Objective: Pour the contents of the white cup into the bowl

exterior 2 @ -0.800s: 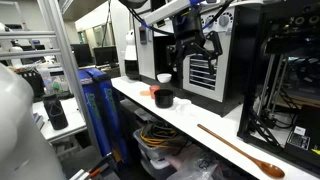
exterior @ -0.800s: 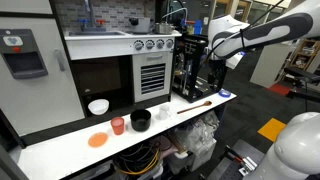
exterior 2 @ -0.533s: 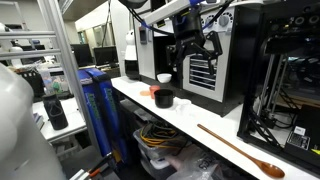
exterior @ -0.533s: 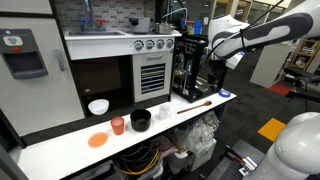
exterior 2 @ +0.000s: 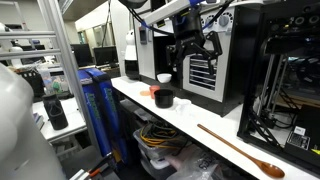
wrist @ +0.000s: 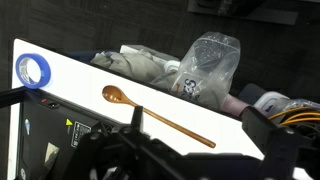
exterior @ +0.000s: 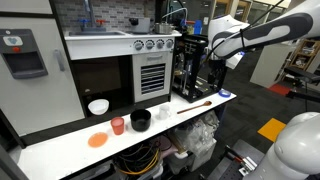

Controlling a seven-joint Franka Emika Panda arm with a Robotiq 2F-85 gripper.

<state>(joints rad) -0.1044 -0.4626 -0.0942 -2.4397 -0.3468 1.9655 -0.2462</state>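
Observation:
The small white cup (exterior: 165, 113) stands on the white table (exterior: 60, 145), just right of the black bowl (exterior: 140, 120). The black bowl also shows in an exterior view (exterior 2: 163, 98); the white cup shows there too. My gripper (exterior: 215, 80) hangs high above the table, well above and to the right of the cup, in front of a dark machine; it shows in both exterior views (exterior 2: 193, 45). In the wrist view its jaws (wrist: 200, 150) are spread apart and hold nothing. The cup and bowl are out of the wrist view.
A salmon-red cup (exterior: 118, 125), an orange disc (exterior: 97, 141) and a wider white bowl (exterior: 98, 106) lie left of the black bowl. A wooden spoon (wrist: 160, 115) and a blue tape ring (wrist: 33, 70) lie under the gripper. A plastic bag (wrist: 205, 65) sits below the table edge.

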